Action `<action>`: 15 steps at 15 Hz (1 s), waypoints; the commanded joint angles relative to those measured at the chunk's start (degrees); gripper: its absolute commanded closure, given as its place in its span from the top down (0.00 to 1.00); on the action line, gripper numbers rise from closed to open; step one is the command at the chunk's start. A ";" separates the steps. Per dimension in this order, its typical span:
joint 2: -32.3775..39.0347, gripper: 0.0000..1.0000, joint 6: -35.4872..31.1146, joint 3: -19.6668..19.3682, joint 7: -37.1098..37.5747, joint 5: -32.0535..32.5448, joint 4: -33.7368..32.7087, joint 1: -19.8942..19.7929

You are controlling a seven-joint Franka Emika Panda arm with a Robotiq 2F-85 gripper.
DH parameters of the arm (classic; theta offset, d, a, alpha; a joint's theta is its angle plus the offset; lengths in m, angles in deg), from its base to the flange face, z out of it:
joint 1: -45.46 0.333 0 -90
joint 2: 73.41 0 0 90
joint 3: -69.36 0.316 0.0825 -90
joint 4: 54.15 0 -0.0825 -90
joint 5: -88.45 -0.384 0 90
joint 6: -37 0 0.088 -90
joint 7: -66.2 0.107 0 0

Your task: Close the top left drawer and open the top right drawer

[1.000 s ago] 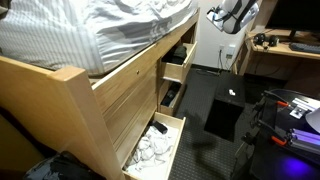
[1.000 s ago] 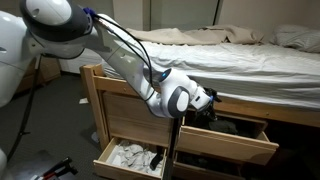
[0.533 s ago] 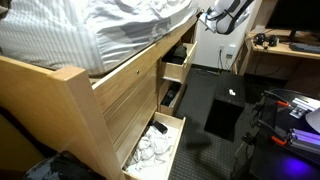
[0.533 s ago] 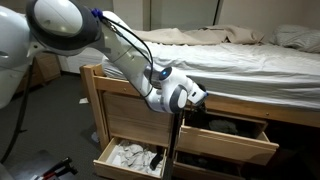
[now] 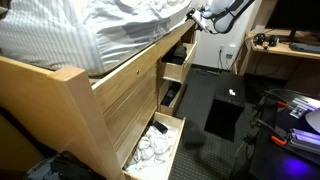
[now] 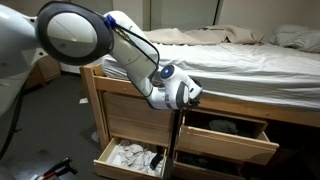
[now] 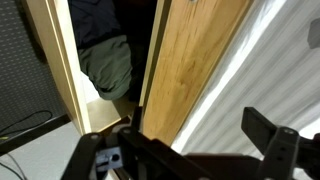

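An exterior view ran along the drawer side of the bed (image 5: 100,40) from close by its end. An exterior view faced its open drawers (image 6: 222,142) squarely, farther back (both showed them). The wrist view sat close against that side.

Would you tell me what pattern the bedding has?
The bedding has fine grey-and-white stripes, clearest in an exterior view.

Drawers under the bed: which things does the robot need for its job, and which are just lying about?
For the job: pincer, open top drawer, shut top drawer.
Just lying about: bedsheets, white clothes, black box, desk.
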 commanded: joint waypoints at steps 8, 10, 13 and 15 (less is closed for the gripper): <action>2.78 1.00 10.54 30.86 5.92 24.56 6.31 -27.81; 2.66 1.00 14.92 32.86 4.54 24.44 6.78 -29.48; 0.79 1.00 25.68 37.30 0.73 22.22 8.95 -33.58; 0.11 1.00 20.82 28.94 -5.09 11.66 8.16 -25.24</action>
